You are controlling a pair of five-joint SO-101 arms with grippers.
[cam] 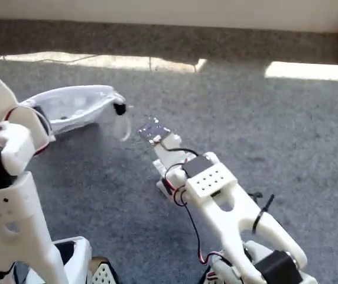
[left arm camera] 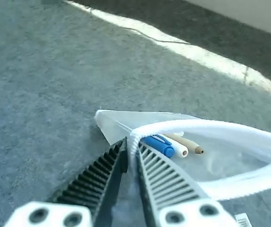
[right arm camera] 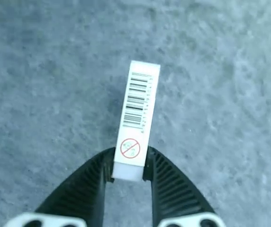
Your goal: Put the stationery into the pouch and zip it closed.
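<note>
The clear pouch (cam: pixel 74 107) with a white zip rim lies on the grey carpet at the left of the high view. My left gripper (left arm camera: pixel 131 147) is shut on the pouch's rim (left arm camera: pixel 211 126), holding its mouth open. Inside lie a blue pen (left arm camera: pixel 158 144), a white pen (left arm camera: pixel 178 149) and a beige pencil (left arm camera: pixel 188 143). A black zip pull (cam: pixel 119 109) hangs at the pouch's right end. My right gripper (right arm camera: pixel 129 163) is shut on a small white box with a barcode (right arm camera: pixel 136 118), held above the carpet just right of the pouch mouth (cam: pixel 153 132).
Grey carpet (cam: pixel 257 118) covers the floor, with bright sun patches along the far wall (cam: pixel 305 71). A thin cable (left arm camera: pixel 159 40) lies on the carpet beyond the pouch. The two arms' white bases stand at the near edge.
</note>
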